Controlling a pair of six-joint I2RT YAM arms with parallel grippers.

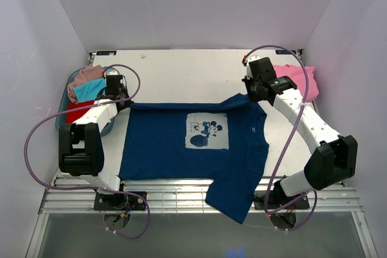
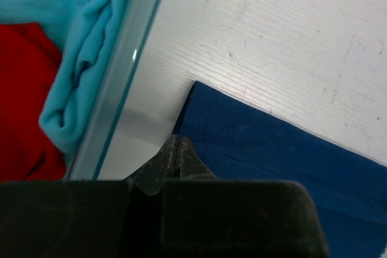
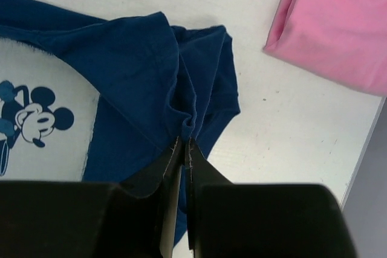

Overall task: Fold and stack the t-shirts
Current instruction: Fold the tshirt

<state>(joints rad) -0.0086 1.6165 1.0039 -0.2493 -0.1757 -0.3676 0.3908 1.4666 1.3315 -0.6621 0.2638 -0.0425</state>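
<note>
On the desk (image 1: 181, 70) the navy t-shirt (image 1: 175, 149) lies spread with its mouse print (image 1: 207, 131) facing up. One sleeve (image 1: 233, 200) hangs over the near edge. The left hand (image 2: 176, 143) is closed at the shirt's far-left corner and seems to catch only the very edge of the cloth. The right hand (image 3: 183, 146) is closed on a bunched pinch of fabric near the far-right shoulder.

The thin left grip looks like the main risk. Any pull across the desk could draw that corner out of the fingers, leaving the shirt held on one side only, so it would skew or crumple. The right pinch gathers several layers into a ridge, and if it is carried into a fold, wrinkles would likely be pressed in and the edge would end up uneven.

The overhanging sleeve could drag or catch on the desk rim, or its weight could pull the shirt toward the near side.

The left hand also works just beside the bin (image 2: 121, 83) holding the teal t-shirt (image 2: 78, 77) and red t-shirt (image 2: 24, 101), so a sideways swing might knock it. The folded pink t-shirt (image 3: 338, 28) lies near the right hand and could be nudged out of shape.
</note>
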